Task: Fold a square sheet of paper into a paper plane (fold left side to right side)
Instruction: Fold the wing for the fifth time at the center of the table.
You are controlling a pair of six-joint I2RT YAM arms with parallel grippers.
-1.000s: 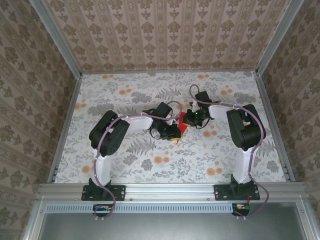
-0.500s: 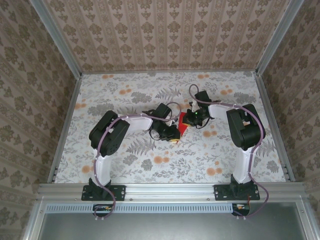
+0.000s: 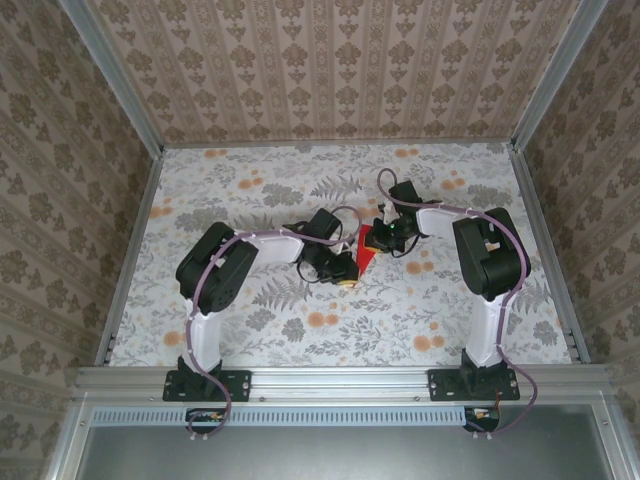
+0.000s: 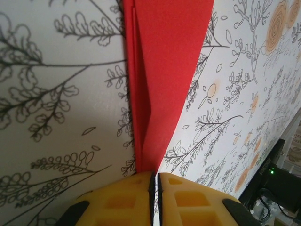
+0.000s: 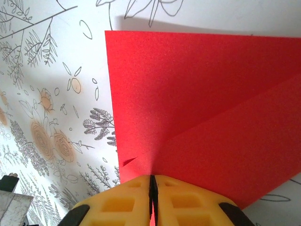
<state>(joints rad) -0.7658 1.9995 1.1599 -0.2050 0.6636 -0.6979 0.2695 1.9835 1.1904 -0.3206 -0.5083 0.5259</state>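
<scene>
Yellow pads (image 4: 188, 197) of your left gripper (image 4: 155, 181) are pinched shut on the near tip of the red sheet (image 4: 164, 70), a narrow layered piece lying mid-table. That gripper has edged slightly toward its own side in the last second, probably drawing the fold taut. Just beyond, your right gripper (image 5: 152, 186) stays clamped on the sheet's opposite edge, over the floral table (image 3: 250, 190).

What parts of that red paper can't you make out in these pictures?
- Left wrist view: the red paper runs off the top edge, and its near tip vanishes into the shut left gripper.
- Right wrist view: the paper is cut off at the right edge, and the shut right gripper covers its near edge.
- Top view: both grippers overlap the paper, and its folds are too small to read.
</scene>
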